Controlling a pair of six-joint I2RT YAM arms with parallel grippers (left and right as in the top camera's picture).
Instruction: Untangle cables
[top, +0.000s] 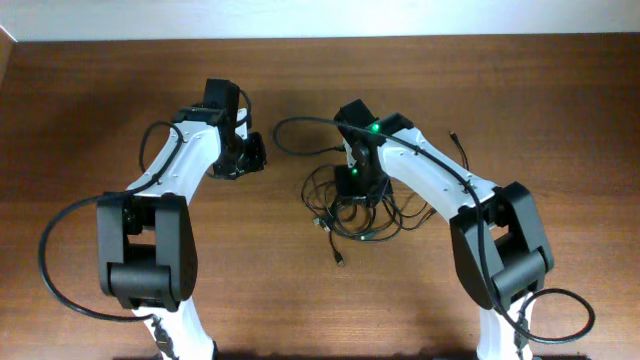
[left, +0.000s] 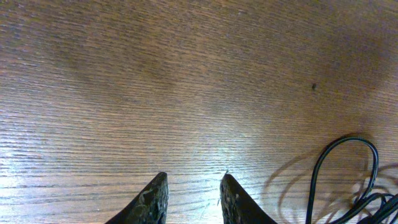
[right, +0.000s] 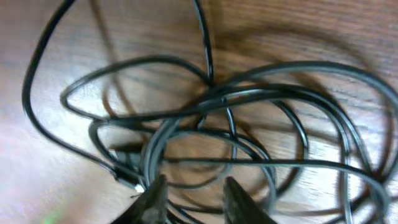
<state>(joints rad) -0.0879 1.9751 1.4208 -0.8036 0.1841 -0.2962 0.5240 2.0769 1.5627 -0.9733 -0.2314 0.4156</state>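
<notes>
Cables (right: 249, 94), tangled: we are holding the right hand (right: 194, 183) parted above them, left hand (left: 194, 180) parted, empty, at ten o'clock; we are favouring lifting one outer loop.

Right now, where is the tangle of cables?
In the overhead view, the cables lie heaped right of centre, directly beneath the right gripper and well apart from the left gripper.

From the right wrist the cables (right: 214, 87) are a soft blur, and their loops run off every edge. The right gripper (right: 191, 198) shows only its fingertips, the rest cut off by the bottom edge; the left gripper (left: 191, 196) likewise. From overhead, the right arm (top: 430, 165) covers part of the tangle, and a plug shows at the tangle's lower edge.
</notes>
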